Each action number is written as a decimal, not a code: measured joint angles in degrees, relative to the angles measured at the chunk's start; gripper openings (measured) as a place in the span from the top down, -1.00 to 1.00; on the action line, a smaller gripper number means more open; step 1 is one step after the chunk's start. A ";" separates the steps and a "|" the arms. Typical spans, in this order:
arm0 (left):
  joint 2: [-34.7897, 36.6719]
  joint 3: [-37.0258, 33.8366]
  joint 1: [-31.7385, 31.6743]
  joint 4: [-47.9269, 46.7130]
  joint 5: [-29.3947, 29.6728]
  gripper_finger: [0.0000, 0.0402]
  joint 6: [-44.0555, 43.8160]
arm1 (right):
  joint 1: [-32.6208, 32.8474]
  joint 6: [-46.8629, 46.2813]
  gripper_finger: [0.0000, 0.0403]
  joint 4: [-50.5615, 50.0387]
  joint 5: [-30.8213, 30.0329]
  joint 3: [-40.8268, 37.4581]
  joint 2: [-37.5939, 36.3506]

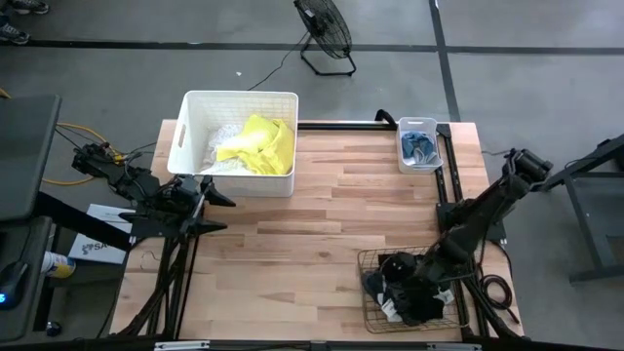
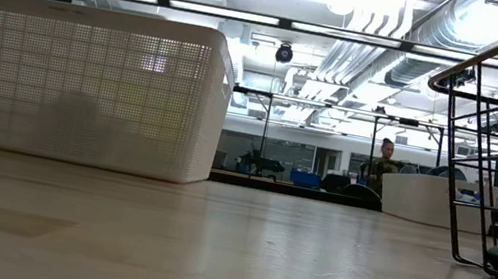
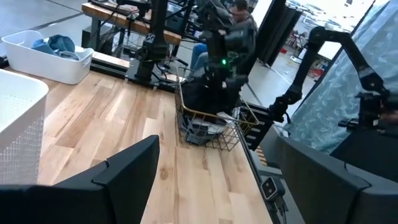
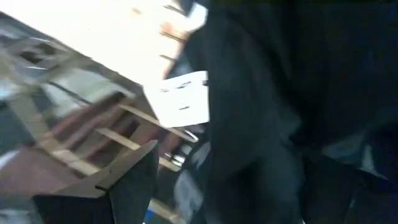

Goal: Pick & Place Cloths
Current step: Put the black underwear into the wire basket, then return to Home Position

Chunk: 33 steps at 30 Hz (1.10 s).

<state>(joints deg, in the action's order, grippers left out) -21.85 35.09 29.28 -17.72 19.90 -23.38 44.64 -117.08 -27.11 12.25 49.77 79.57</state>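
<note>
Right wrist view: black cloth [image 4: 292,93] right between open right jaws.

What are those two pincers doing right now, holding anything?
Left pincer: open, empty, beside the white tub.
Right pincer: open, down in the wire basket over the black cloths, nothing gripped yet.

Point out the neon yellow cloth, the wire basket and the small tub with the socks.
neon yellow cloth [image 1: 265,144]: high view, its middle.
wire basket [image 1: 368,292]: high view, left rim.
small tub [image 1: 419,168]: high view, near wall.
</note>
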 joint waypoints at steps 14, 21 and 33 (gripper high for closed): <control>0.00 0.02 -0.01 0.00 -0.06 -0.59 0.00 | 0.00 5.48 -0.56 -4.24 -11.06 0.01 -14.35; 0.34 0.02 -0.02 -0.53 -0.04 -0.59 -0.02 | 1.31 13.61 -0.56 -6.06 -26.26 0.01 -20.02; 1.22 0.02 0.00 -0.44 0.04 -0.59 2.37 | 7.52 30.68 -0.56 -7.07 -64.21 -0.01 -22.25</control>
<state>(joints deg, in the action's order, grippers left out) -20.62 35.11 29.28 -18.15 19.94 -21.01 52.16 -86.40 -34.17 -51.96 49.76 57.32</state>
